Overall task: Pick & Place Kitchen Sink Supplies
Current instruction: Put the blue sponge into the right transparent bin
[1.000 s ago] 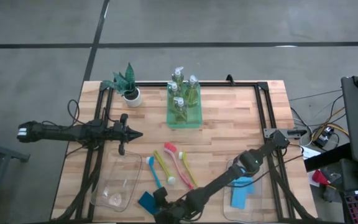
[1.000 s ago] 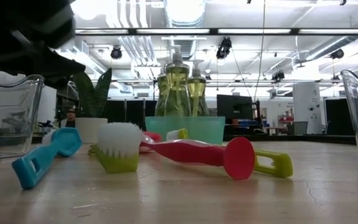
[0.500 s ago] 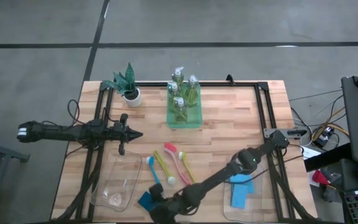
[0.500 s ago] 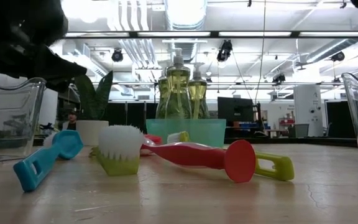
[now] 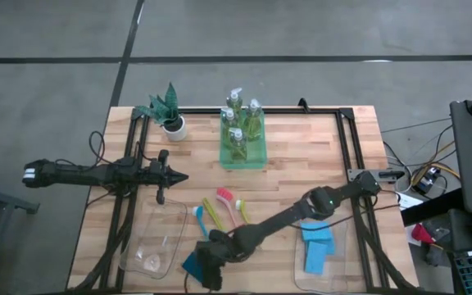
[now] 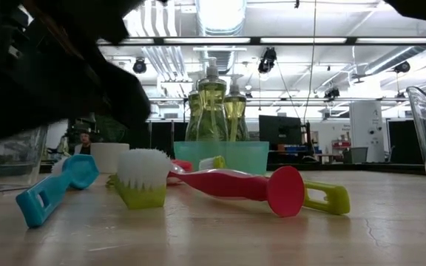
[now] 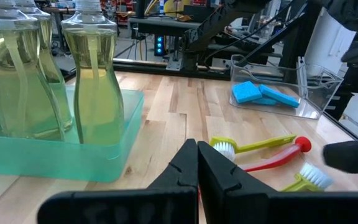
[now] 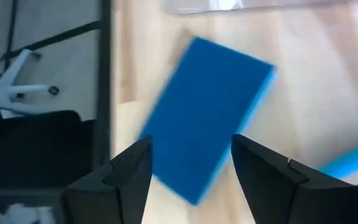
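Note:
A dark blue sponge (image 5: 192,264) lies flat near the table's near edge, large in the right wrist view (image 8: 207,118). My right gripper (image 5: 206,266) (image 8: 191,142) hovers over it, open, a finger on either side. Blue (image 5: 202,223), yellow (image 5: 214,218) and pink-red (image 5: 233,205) brushes lie just beyond it; the low view shows the blue (image 6: 50,188) and pink-red (image 6: 235,181) ones. Four soap bottles (image 5: 238,123) stand in the green tray (image 5: 242,157). My left gripper (image 5: 180,176) (image 7: 197,152) waits at the table's left, shut.
A clear bin (image 5: 156,242) sits left of the sponge. Another clear bin (image 5: 301,264) at the near right holds lighter blue sponges (image 5: 318,244). A potted plant (image 5: 167,113) stands at the far left. My right arm stretches slantwise over the table's near half.
My right gripper has moved a little away from the near edge, coming over the dark blue sponge; in the low view it now looms larger at the left. The brushes and the sponge have stayed where they were.

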Available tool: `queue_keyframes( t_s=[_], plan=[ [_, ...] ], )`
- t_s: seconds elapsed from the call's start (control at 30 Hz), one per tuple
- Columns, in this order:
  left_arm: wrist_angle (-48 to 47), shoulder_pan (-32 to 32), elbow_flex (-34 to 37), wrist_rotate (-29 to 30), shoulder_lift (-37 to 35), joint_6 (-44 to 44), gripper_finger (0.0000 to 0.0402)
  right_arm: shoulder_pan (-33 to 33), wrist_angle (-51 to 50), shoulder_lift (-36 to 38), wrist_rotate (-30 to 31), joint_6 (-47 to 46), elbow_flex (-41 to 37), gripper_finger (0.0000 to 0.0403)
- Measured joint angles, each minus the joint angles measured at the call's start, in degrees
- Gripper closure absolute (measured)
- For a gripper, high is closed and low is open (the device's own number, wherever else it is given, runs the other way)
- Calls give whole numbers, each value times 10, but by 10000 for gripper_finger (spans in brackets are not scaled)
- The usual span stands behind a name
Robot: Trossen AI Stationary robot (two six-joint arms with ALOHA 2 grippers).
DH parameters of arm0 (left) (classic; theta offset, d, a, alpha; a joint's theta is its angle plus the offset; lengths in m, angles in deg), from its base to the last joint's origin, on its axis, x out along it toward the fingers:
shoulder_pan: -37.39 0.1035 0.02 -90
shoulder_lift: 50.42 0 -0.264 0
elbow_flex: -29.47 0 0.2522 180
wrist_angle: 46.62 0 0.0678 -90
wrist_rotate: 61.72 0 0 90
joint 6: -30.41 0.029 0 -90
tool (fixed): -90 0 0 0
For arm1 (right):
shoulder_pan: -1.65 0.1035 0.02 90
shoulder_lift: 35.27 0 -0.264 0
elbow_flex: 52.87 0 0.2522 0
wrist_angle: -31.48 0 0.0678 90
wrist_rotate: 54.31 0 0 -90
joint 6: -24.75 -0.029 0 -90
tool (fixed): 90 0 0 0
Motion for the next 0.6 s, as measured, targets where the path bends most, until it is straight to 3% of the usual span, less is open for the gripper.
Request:
queue_keyframes(
  t_s=[0.47, 0.6],
  plan=[
    [0, 0, 0, 0, 0, 0, 401, -14, 10, 0, -1, -36, -1, 193],
    [0, 0, 0, 0, 0, 0, 401, -13, 16, 0, 27, -62, -1, 193]
  ],
)
